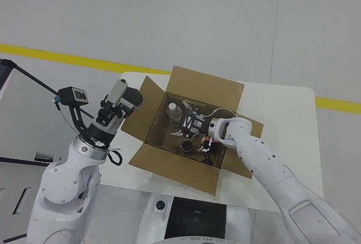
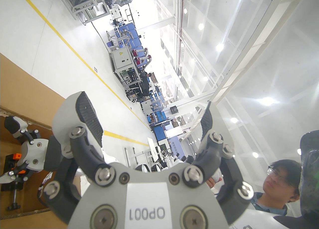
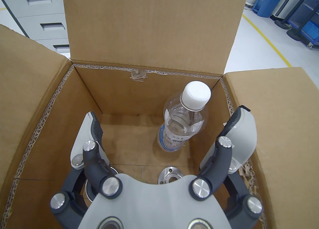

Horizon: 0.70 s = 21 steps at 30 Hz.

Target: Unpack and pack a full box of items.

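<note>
Top view: the box [image 1: 168, 161] sits mid-frame on the worktop [image 1: 284, 110], with the right hand [image 1: 188, 122] inside it and the left hand [image 1: 116, 105] off its left flap. Left wrist view: that hand is spread wide and empty. Right wrist view: the hand gapes, empty, facing the upright bottle [image 3: 184, 120] in the box. This is probably unpacking; the next move calls for closing squarely around the bottle.

open cardboard box [image 3: 154, 28] holds an upright clear water bottle [image 3: 183, 125] near its corner.

The right gripper [image 3: 165, 115] hides part of a metal flange [image 3: 167, 174] on the floor of the cardboard box [image 1: 174, 166], and the dark items [image 1: 195, 146] toward the floor's 6 o'clock side are too small to identify.
</note>
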Tool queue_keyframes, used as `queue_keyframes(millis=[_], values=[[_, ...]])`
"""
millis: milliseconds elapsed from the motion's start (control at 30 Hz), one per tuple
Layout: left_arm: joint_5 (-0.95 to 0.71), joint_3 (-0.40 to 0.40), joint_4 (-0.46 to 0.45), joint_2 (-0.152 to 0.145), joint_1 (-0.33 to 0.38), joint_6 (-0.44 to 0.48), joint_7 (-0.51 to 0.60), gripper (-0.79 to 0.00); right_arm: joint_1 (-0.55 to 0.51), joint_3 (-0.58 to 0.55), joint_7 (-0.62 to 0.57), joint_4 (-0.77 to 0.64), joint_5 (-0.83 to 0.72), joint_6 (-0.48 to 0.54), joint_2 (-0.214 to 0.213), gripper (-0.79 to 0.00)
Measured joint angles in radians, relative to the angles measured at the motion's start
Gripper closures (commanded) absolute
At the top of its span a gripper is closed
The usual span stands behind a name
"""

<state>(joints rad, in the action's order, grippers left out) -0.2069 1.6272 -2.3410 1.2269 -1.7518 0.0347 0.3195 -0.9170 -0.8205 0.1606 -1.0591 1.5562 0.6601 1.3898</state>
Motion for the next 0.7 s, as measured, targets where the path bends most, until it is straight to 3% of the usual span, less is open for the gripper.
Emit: queue_keyframes(millis=[300, 367, 433, 467, 700], values=[[0.000, 0.000, 0.000, 0.000, 0.000, 0.000, 0.000, -0.785, -0.004, -0.002, -0.002, -0.005, -0.007, -0.007, 0.001, -0.785], [0.000, 0.000, 0.000, 0.000, 0.000, 0.000, 0.000, -0.785, -0.020, -0.007, -0.010, -0.009, -0.024, -0.026, 0.001, -0.714], [0.000, 0.000, 0.000, 0.000, 0.000, 0.000, 0.000, -0.785, -0.038, -0.016, -0.021, -0.009, -0.034, -0.049, -0.002, -0.474], [0.000, 0.000, 0.000, 0.000, 0.000, 0.000, 0.000, -0.785, -0.043, -0.020, -0.029, -0.008, -0.040, -0.058, -0.002, -0.446], [0.000, 0.000, 0.000, 0.000, 0.000, 0.000, 0.000, -0.785, -0.069, -0.028, -0.130, -0.042, -0.071, -0.130, 0.001, -0.456]])
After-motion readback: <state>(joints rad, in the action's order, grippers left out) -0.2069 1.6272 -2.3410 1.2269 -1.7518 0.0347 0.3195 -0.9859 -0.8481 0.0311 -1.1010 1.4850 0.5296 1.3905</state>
